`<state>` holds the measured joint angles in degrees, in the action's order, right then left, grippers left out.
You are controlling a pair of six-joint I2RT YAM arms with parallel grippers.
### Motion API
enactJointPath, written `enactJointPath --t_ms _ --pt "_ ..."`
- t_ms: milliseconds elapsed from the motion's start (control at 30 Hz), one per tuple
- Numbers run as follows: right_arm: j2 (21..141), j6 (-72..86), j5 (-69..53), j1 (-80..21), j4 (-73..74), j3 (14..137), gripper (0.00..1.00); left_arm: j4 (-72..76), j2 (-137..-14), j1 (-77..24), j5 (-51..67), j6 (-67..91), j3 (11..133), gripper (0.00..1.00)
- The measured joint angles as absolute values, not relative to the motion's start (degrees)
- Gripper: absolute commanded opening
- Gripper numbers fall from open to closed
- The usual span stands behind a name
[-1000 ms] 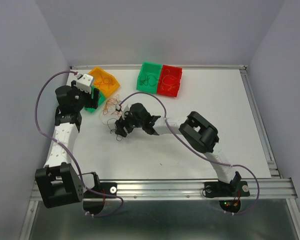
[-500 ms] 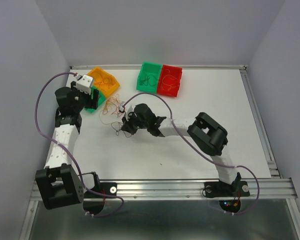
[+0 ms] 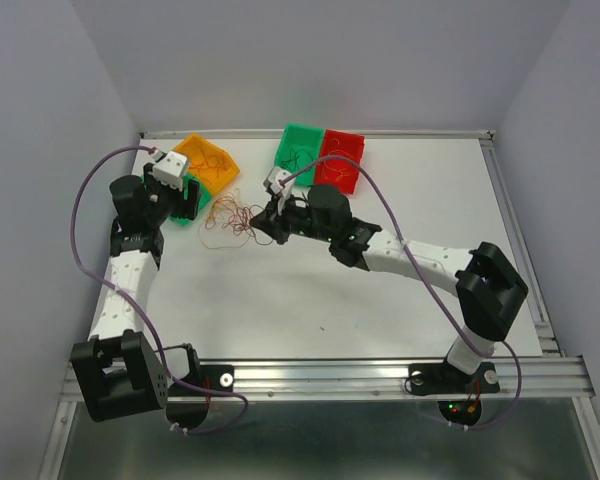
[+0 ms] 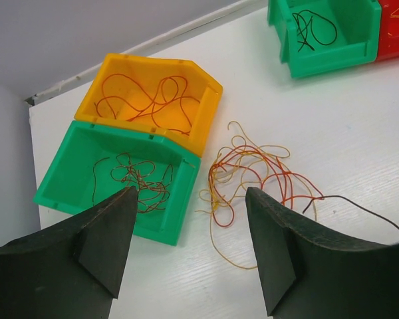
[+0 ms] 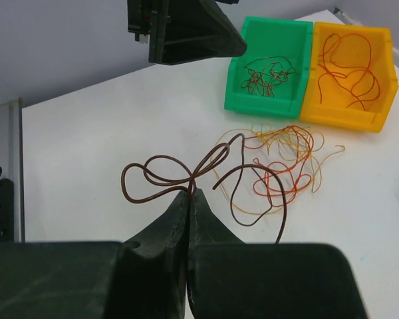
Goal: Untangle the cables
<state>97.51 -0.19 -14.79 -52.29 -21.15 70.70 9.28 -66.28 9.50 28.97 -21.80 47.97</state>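
A loose tangle of red and orange cables (image 4: 253, 166) lies on the white table beside the left bins, and shows too from above (image 3: 230, 215) and in the right wrist view (image 5: 282, 166). My right gripper (image 5: 189, 193) is shut on a thin dark brown cable (image 5: 213, 157), which loops out to both sides of the fingertips and hangs above the table. From above, the right gripper (image 3: 267, 225) sits at the tangle's right edge. My left gripper (image 4: 189, 199) stands open and holds nothing, above the table between the near green bin and the tangle.
An orange bin (image 4: 206, 109) and a green bin (image 4: 169, 199) at the left each hold thin cables. A second green bin (image 4: 332, 56) with a dark cable and a red bin (image 3: 340, 160) stand at the back. A metal rail (image 3: 330, 375) runs along the near edge.
The right gripper has shut on the dark brown cable and carried it up and back toward the far bins, its arm stretching out. The left arm has barely moved.
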Motion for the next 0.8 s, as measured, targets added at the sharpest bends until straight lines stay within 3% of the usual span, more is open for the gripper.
enactJointPath --t_ms 233,433,800 --pt "97.9 0.9 -14.4 -47.2 -18.7 72.9 0.01 9.3 -66.1 9.5 30.7 -22.0 47.5 0.77" --pt "97.6 1.1 -14.3 -46.3 -18.0 77.4 0.01 8.3 -68.6 9.1 40.9 -26.9 47.5 0.78" --pt "95.2 1.1 -12.8 -46.6 -16.8 78.4 0.0 4.2 -86.1 4.8 44.8 -29.6 51.2 0.77"
